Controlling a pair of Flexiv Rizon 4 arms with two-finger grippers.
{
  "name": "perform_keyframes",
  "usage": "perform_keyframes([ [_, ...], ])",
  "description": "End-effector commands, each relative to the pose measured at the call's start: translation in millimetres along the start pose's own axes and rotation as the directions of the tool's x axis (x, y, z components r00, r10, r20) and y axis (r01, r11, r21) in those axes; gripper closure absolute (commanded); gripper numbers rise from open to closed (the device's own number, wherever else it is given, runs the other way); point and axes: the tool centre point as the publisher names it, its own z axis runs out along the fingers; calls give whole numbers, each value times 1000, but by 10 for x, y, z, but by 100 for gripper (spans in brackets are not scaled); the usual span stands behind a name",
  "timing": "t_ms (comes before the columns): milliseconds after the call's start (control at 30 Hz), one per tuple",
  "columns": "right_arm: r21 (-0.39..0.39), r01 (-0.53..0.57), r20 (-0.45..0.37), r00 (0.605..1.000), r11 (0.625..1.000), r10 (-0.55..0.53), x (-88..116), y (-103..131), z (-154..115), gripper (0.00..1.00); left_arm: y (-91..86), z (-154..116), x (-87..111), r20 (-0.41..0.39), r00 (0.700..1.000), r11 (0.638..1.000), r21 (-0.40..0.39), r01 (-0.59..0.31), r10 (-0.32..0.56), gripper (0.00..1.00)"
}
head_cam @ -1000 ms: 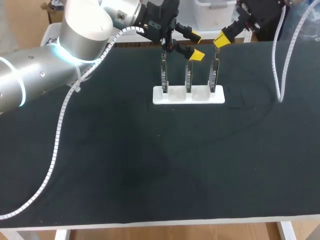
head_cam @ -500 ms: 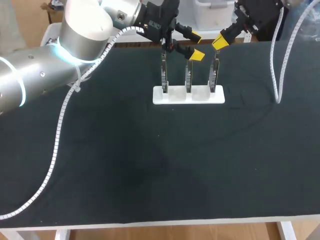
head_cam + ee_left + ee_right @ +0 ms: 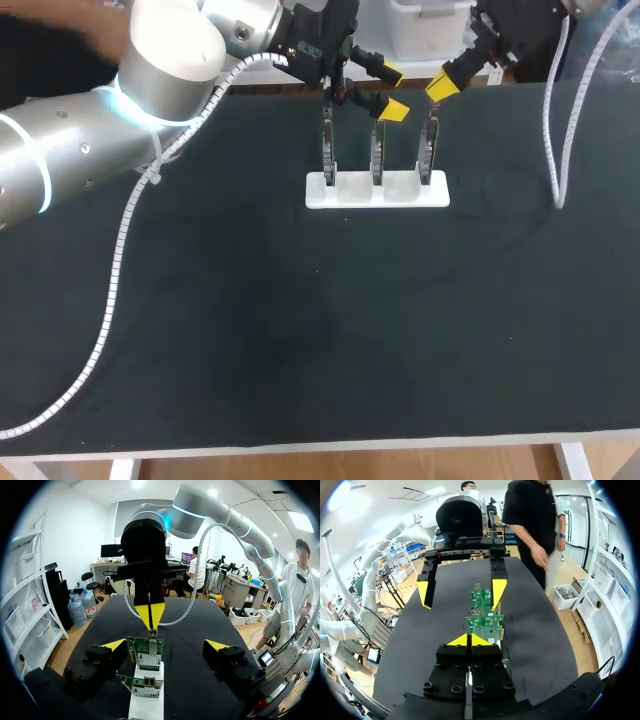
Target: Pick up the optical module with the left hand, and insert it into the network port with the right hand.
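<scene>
left end effector open | right end effector closed | circuit boards ahead

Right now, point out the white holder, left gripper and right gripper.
white holder (image 3: 400, 195): head view, its base
left gripper (image 3: 392, 91): head view, midway between tips
right gripper (image 3: 468, 640): right wrist view, where tips meet

The circuit boards are green, their holder is white, the table is black

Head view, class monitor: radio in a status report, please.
Left gripper open beside the boards. Right gripper shut at the end board's top. Optical module not identifiable. No obstruction seen.
</scene>
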Motion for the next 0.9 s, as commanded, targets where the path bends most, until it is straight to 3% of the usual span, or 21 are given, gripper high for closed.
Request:
perform_keyframes([
  [33, -3, -1, 0, 1000, 1000, 1, -1, -2, 12, 100, 7, -2, -5, -3, 1000, 1000, 1, 1, -1, 0],
  [900, -9, -19, -11, 1000, 1000, 19, 86, -1, 37, 100, 7, -2, -5, -3, 1000, 1000, 1, 1, -1, 0],
])
